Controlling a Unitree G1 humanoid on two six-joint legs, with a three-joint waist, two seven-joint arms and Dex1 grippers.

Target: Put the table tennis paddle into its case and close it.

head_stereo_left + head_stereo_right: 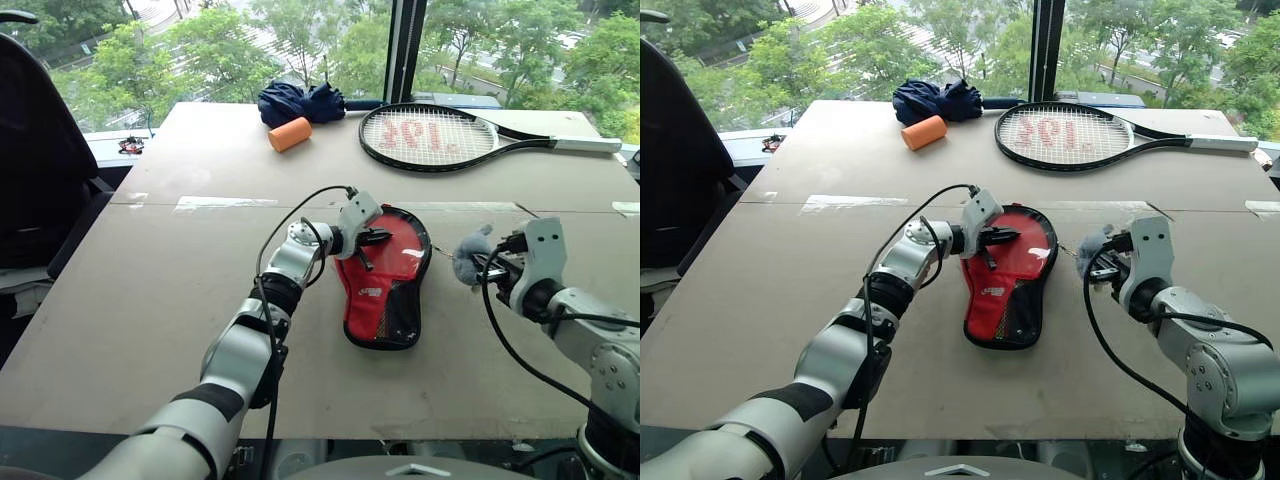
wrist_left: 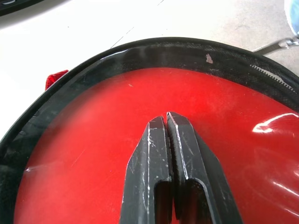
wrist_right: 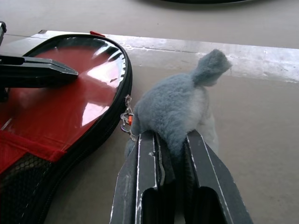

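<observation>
Left eye view: red-windowed black case [image 1: 385, 285].

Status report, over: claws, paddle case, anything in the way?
Left claw shut, over the case window. Right claw shut on the fuzzy charm. Nothing in the way.

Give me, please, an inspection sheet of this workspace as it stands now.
Surface: grey-brown table, tape strips across its joint.
Job's things: black and red case lies flat mid-table; the paddle's red face shows through its clear window.
Clutter: tennis racket, dark blue bundled fabric and an orange cylinder at the far edge.
Grippers: left gripper shut, over the case's window; right gripper shut on the fuzzy grey charm.
Cables: black cables along both forearms.
Surroundings: windows with trees beyond; dark chair at left.
</observation>
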